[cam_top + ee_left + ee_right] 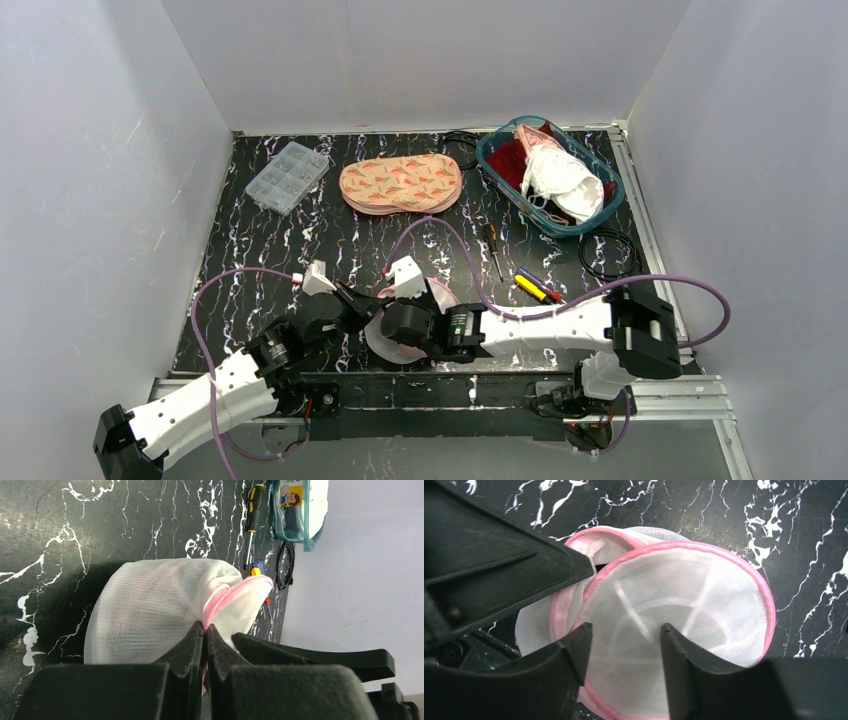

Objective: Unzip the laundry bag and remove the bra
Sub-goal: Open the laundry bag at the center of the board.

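**Position of the work item.** The laundry bag (pixel 378 342) lies on the black marbled table (pixel 260 250), at its near edge and about mid-width, under both wrists. It is a round white mesh bag with pink trim (pixel 704 547). The top view shows only a crescent of it. Pale bands show through the mesh; the contents cannot be identified.

**Left gripper** (pixel 205 630). The fingers are pressed together on the pink edge of the bag, at the bag's far-left side. The mesh bulges away from the fingertips toward the near side and the right.

**Right gripper** (pixel 624 640). The fingers (pixel 574 650) stand apart, directly over the flat mesh panel, with the mesh showing between them. Whether they touch the mesh cannot be told. The left gripper's fingers appear just beside them in the right wrist view.

**Other items.**
- A teal basket (pixel 610 195) of white and red textiles stands at the far right.
- A pink patterned fabric item (pixel 400 183) lies at far centre.
- A clear compartment box (pixel 287 176) lies at far left.
- A screwdriver (pixel 494 250) lies right of centre.
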